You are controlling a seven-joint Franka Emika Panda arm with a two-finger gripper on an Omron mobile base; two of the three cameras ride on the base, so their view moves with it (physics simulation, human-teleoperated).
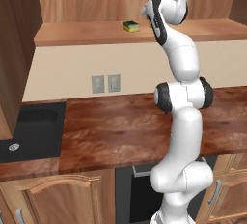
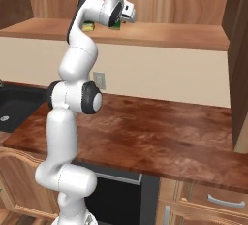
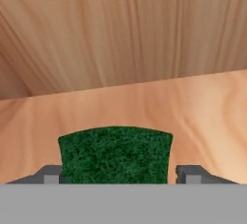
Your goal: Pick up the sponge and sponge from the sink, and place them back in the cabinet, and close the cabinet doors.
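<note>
Hand view, bottom centre: sponge (image 3: 115, 154) lies flat on the cabinet (image 3: 202, 107) shelf between the gripper (image 3: 118, 175) tips, which stand clear of its sides, so jaws open. Looks light, soft, squashy; best pinched across the short sides, gently.

Sponge (image 3: 116, 153): coarse, fibrous dark green scouring top, matt; in the left base view a yellow foam layer shows on another sponge. Cabinet (image 1: 87, 35) interior: light wood with flowing grain, smooth, soft satin sheen. Countertop (image 2: 145, 132): dark reddish-brown wood, mottled grain, polished with faint highlights. Sink (image 1: 34, 131): black, matt, with a round silvery metal drain (image 1: 14, 147). Lower cabinet doors (image 1: 58, 199): pale wood, smooth. Wall outlets (image 1: 105, 83): grey plastic look.
</note>
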